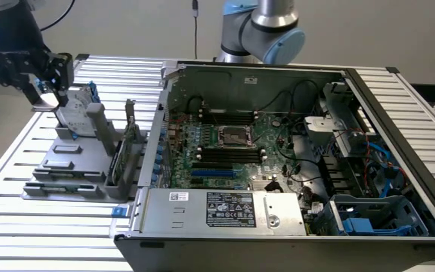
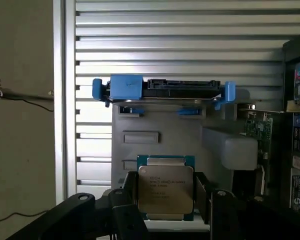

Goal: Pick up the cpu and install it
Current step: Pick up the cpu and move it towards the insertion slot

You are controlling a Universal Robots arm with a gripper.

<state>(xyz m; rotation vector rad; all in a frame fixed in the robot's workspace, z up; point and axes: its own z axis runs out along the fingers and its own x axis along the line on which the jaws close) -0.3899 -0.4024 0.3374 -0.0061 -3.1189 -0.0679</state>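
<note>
The cpu (image 2: 166, 186), a small square chip with a pale metal top and a green edge, sits between my gripper's (image 2: 167, 200) dark fingers (image 2: 130, 197), which press on two opposite sides of it. In the exterior view my gripper (image 1: 49, 97) hangs above the far end of the grey parts holder (image 1: 70, 167) at the exterior view's left, with the cpu (image 1: 50, 100) as a pale patch at its tip. The dark socket with a metal frame (image 1: 233, 136) lies in the middle of the motherboard inside the open computer case (image 1: 202, 212), well to the right of my gripper.
A silver hard drive with a blue bracket (image 1: 79, 116) (image 2: 162, 89) stands in the holder just below my gripper. An upright green card (image 1: 131, 141) stands in the holder, on the side next to the case. The case wall (image 1: 163, 113), cables and a blue drive cage (image 1: 376, 218) crowd the case. Slatted metal table (image 1: 36, 221) all around.
</note>
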